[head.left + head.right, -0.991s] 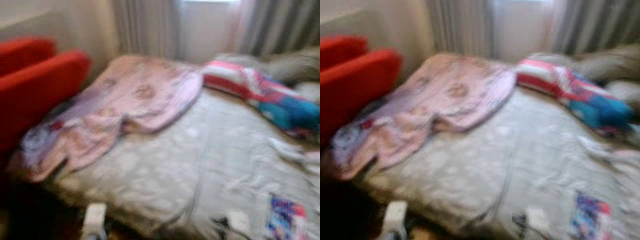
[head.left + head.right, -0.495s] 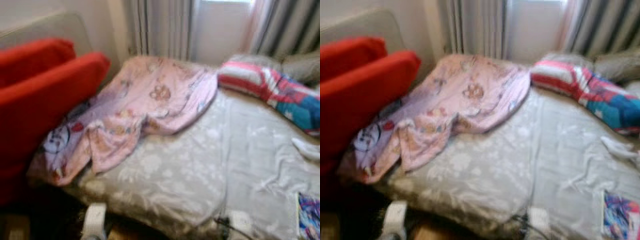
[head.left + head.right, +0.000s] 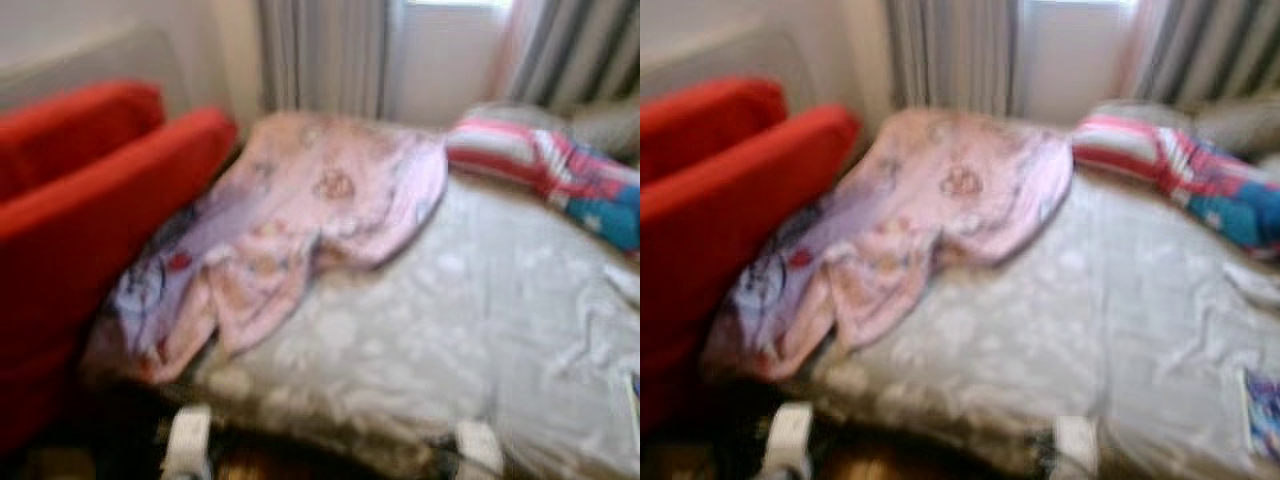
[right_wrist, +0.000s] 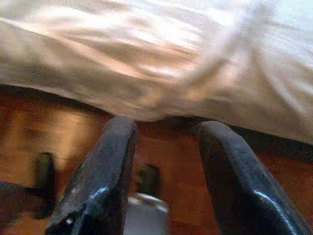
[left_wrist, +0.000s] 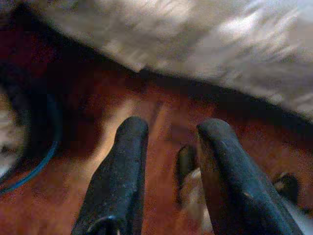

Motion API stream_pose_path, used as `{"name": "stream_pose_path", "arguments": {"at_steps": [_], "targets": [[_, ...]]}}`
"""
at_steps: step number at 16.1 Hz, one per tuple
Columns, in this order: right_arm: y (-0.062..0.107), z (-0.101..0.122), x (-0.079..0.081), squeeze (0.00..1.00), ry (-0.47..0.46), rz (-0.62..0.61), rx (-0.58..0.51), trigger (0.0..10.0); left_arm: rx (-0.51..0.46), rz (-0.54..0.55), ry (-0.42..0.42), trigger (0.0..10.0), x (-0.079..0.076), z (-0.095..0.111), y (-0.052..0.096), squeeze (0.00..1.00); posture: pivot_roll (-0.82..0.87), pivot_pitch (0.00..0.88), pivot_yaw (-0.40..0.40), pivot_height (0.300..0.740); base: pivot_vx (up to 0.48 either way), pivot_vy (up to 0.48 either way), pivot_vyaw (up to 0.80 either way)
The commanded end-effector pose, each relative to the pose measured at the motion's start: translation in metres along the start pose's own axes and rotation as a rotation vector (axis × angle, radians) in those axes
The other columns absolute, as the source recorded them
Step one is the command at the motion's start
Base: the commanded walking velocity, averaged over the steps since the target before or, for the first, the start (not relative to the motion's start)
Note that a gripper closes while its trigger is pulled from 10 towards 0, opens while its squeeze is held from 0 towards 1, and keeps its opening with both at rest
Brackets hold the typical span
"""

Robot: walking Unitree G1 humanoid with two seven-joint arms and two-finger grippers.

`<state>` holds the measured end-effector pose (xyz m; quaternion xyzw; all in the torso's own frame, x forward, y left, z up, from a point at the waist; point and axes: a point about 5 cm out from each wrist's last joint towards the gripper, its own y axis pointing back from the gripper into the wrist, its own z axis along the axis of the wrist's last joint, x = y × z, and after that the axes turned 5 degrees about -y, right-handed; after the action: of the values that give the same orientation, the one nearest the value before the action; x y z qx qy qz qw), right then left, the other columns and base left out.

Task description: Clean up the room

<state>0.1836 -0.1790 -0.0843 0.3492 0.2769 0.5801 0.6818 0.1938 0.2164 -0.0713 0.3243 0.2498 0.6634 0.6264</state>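
Note:
A pink patterned blanket (image 3: pixel 310 215) lies crumpled across the left half of a bed with a grey flowered cover (image 3: pixel 450 340), one end hanging off the near left corner. A red, white and blue striped pillow (image 3: pixel 545 165) rests at the far right. My left gripper (image 5: pixel 171 132) hangs low over the brown wooden floor by the bed's edge, open and holding nothing. My right gripper (image 4: pixel 164 132) also hangs open and empty above the floor beside the overhanging bed cover. The silver tops of both arms, left arm (image 3: pixel 187 440) and right arm (image 3: pixel 477 445), show at the bottom of the head view.
A red chair or sofa back (image 3: pixel 90 220) stands close on the left, against the bed. Grey curtains (image 3: pixel 320 55) and a bright window are behind the bed. The corner of a colourful book (image 3: pixel 1262 410) lies on the cover at the right edge.
The whole picture has slid rightwards, so the camera has turned left: the red chair takes up more of the frame and the pillow and book have moved toward the right edge.

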Motion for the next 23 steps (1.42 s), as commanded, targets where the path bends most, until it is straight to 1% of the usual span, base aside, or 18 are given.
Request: {"name": "stream_pose_path", "arguments": {"at_steps": [1,7,11,13,23], "targets": [[0.0009,-0.0027,-0.0072,0.00,-0.001,-0.020,0.008,10.0,-0.013,-0.003,0.005,10.0,-0.0021,0.0043,-0.0012,0.00,0.13,0.000,0.012,0.740,0.000,0.405,0.00],[0.0006,-0.0017,-0.0059,0.00,-0.002,-0.016,0.005,10.0,-0.014,-0.001,0.004,10.0,-0.0015,0.0049,-0.0013,0.00,0.14,0.000,0.011,0.740,0.000,0.404,0.00],[0.0008,-0.0028,-0.0048,0.00,0.011,0.001,0.011,10.0,-0.025,-0.001,0.002,10.0,-0.0022,0.0051,-0.0011,0.00,0.14,0.000,0.008,0.740,0.000,0.000,0.00],[0.0008,-0.0043,0.0006,0.00,0.019,0.047,0.022,10.0,-0.028,-0.002,0.000,10.0,-0.0024,0.0052,-0.0010,0.00,0.14,0.000,0.007,0.740,0.000,0.000,0.80],[0.0012,-0.0060,0.0002,0.00,-0.002,0.048,0.024,10.0,-0.030,-0.007,0.007,10.0,-0.0045,0.0034,-0.0005,0.00,0.14,0.011,0.007,0.740,0.000,0.000,0.80]]}}
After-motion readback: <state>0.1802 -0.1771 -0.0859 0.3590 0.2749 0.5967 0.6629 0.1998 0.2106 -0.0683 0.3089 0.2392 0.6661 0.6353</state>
